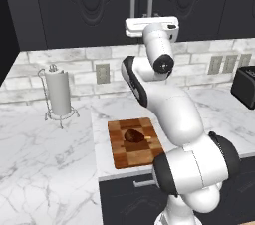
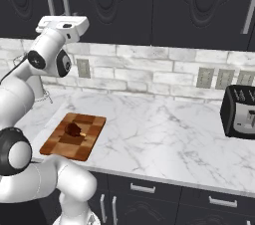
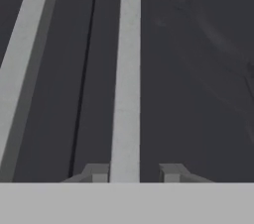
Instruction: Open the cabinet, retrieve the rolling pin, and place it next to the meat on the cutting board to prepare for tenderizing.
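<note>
- Two carved black doors make up the cabinet (image 1: 89, 5) on the wall above the counter, both closed, with a thin dark seam between them.
- Two long silver bar handles (image 3: 126, 79) run side by side down the doors, one on each side of the seam.
- The gripper (image 3: 133, 172) is up against one of those bars in the hand view: the bar passes between the two fingertips (image 3: 98, 173), touching the left one, with a clear gap to the right one.
- The jaws stand fairly narrow around the bar; whether they press it, I cannot tell.
- In the left base view the white hand (image 1: 152, 25) sits at the lower ends of the two handles, the arm reaching up from the base.
- The cutting board (image 1: 124, 157), a checkered wooden rectangle, lies flat on the marble counter (image 2: 159, 129) near its front edge.
- The meat (image 1: 133, 135), a small dark red-brown lump, rests on the board near its middle, slightly toward the wall.
- A paper towel roll (image 1: 59, 92) stands upright on a wire holder, left of the board by the brick wall.
- A black toaster (image 2: 240, 112) sits well to the right on the counter.
- Several wall sockets (image 2: 215, 78) sit in the pale brick backsplash.
- No writing or brand marks are readable anywhere.
</note>
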